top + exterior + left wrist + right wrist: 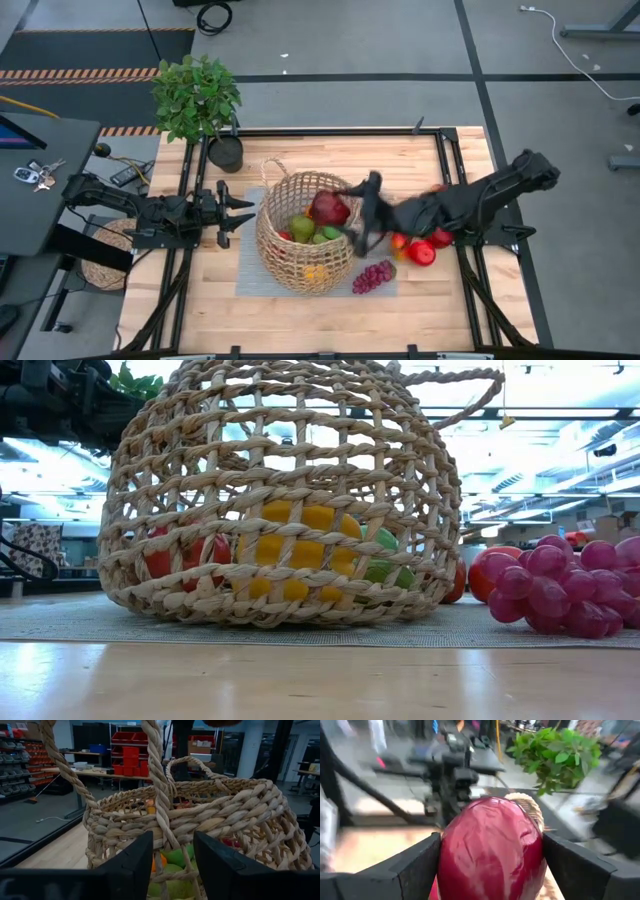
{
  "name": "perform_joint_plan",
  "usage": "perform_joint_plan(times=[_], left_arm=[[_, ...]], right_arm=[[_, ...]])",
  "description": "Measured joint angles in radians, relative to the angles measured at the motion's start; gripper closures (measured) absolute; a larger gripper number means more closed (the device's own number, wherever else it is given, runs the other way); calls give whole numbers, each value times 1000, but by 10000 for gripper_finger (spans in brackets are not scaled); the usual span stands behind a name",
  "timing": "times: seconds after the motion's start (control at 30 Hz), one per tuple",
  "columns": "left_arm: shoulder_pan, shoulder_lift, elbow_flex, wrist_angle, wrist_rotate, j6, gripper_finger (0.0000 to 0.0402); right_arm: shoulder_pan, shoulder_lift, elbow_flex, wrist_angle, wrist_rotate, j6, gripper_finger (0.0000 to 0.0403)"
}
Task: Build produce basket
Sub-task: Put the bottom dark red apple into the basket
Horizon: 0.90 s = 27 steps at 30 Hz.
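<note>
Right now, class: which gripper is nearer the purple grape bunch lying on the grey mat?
The right gripper: it holds a dark red fruit over the wicker basket, just beyond the grape bunch. The left gripper waits on the basket's far side.

Workshop or lab: red storage bins (131, 755) on shelving, workbenches (82, 771), striped hazard tape (80, 75) on grey floor, ceiling strip lights (520, 415).

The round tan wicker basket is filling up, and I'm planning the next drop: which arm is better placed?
The right. Its gripper already holds a dark red fruit over the tan wicker basket. The left gripper waits empty beside the basket.
</note>
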Motion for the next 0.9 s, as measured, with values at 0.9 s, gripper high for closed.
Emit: perform_joint_plan(times=[0.9], left_arm=[[0,0,0,2,0,0,251]], right_arm=[[38,285,287,-272,360,-910,57]])
